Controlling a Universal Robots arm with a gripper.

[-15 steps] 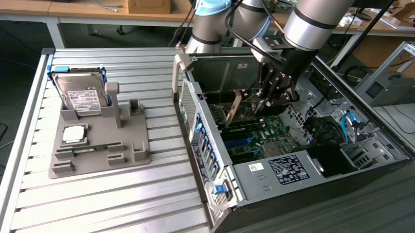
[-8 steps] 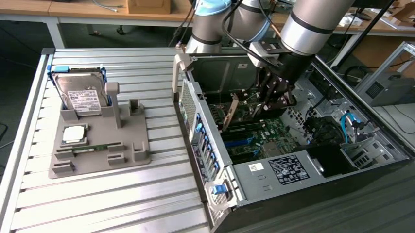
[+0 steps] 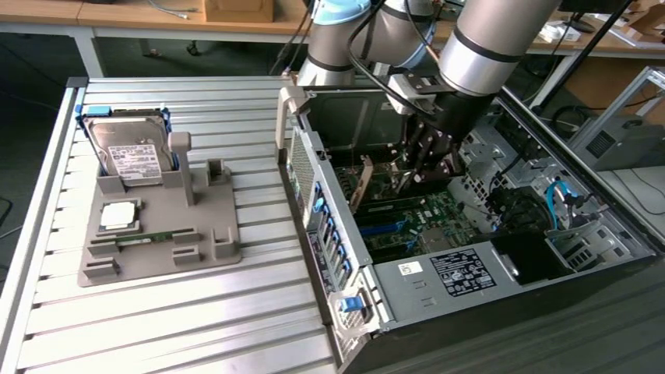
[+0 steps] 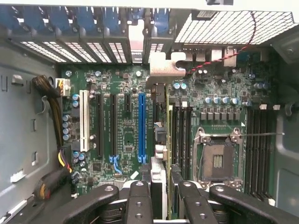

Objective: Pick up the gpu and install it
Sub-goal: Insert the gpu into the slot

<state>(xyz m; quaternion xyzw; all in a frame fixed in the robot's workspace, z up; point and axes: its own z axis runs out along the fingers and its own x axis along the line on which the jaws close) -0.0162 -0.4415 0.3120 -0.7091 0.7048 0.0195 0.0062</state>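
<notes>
I have the gripper (image 4: 163, 189) closed on the gpu (image 4: 163, 65), held edge-on. Both sit inside the computer case (image 3: 324, 204), over the motherboard (image 4: 121, 116)

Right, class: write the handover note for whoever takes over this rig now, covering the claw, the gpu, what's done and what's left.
Claw: shut on the gpu, inside the open computer case.
Gpu: held edge-on above the motherboard, beside the blue slot, with its bracket toward the case's rear openings.
Done: pick-up.
Left: the install; the gpu does not look seated in a slot.
</notes>
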